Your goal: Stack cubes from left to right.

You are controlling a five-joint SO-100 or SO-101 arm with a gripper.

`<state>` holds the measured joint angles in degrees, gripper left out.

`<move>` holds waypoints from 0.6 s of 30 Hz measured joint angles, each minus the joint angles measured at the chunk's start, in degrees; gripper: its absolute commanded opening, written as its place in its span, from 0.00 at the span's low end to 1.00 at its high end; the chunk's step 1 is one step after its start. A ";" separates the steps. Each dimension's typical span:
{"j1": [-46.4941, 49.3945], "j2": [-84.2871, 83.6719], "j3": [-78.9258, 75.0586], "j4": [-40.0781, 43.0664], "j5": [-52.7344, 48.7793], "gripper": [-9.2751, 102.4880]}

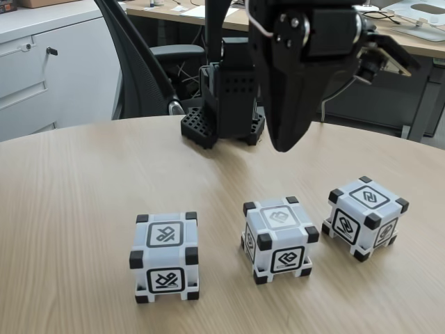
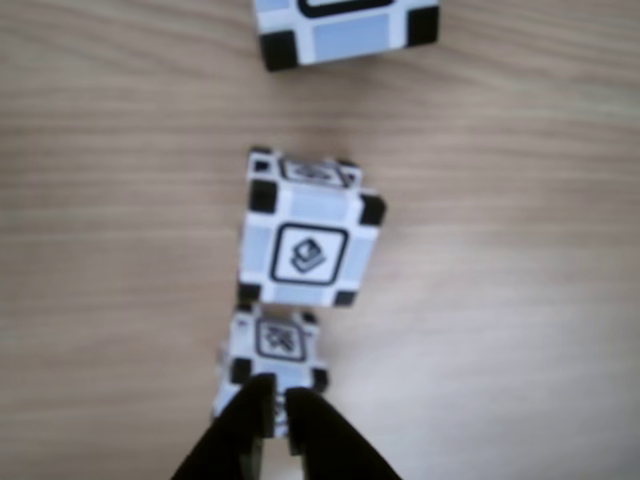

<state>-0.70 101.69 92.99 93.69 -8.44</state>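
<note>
Three white-grey cubes with black corners sit in a row on the wooden table (image 1: pixel 83 188): a left cube (image 1: pixel 164 257), a middle cube (image 1: pixel 279 238) and a right cube (image 1: pixel 364 217), all apart. My black gripper (image 1: pixel 285 145) hangs in the air above and behind the middle cube, its fingers together and holding nothing. In the other view the cubes line up vertically: one cut off at the top edge (image 2: pixel 345 25), one in the centre (image 2: pixel 308 235) and one low down (image 2: pixel 275 350). There the gripper (image 2: pixel 278 398) points up from the bottom edge over the lowest cube, with a thin slit between its fingertips.
The arm's black base (image 1: pixel 222 111) stands at the table's far edge. Behind it are a black office chair (image 1: pixel 139 62), white cabinets (image 1: pixel 42 69) at the left and a desk (image 1: pixel 389 35) at the right. Bare wood lies around the cubes.
</note>
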 measured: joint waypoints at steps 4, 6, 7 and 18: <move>0.00 0.00 0.00 0.00 0.70 0.08; -0.18 0.00 0.00 0.00 1.14 0.08; -0.44 0.00 0.00 0.00 1.67 0.08; -10.72 -2.29 0.00 0.00 4.66 0.08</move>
<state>-11.43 99.40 92.99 93.69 -3.78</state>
